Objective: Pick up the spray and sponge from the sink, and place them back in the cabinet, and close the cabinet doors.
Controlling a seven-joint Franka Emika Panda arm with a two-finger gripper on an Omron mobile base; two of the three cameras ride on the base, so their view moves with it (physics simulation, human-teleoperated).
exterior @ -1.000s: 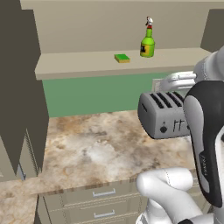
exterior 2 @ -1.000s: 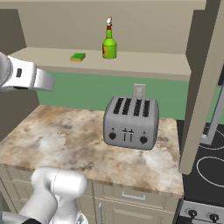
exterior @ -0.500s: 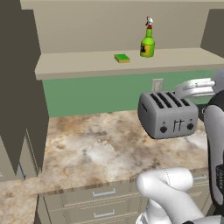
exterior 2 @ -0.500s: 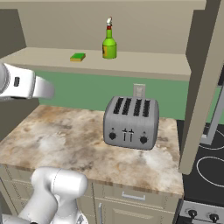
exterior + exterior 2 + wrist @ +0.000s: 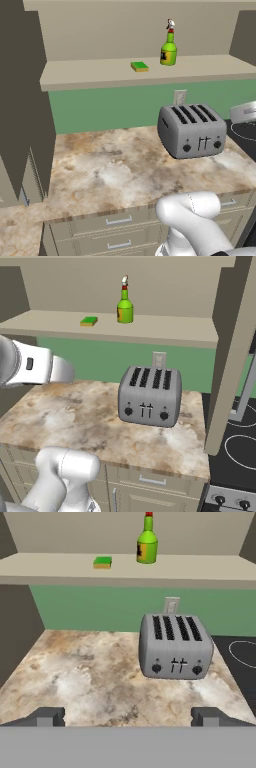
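Spray (image 5: 169,48) and sponge (image 5: 139,66) shelved in the cabinet (image 5: 125,72); arm has swung away, jaws released; doors remain open.

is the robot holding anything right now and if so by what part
Nothing is held. The gripper is open and empty above the counter; the spray and sponge sit on the shelf.

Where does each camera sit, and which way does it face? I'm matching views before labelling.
Left base view: behind the arm's left, facing the counter; white arm base low right.
Right base view: behind its right, facing likewise; arm at left.
Hand view: on the hand, facing the toaster; open end effector tips at bottom.
All three share the toaster, the spray and the sponge on the cabinet shelf.
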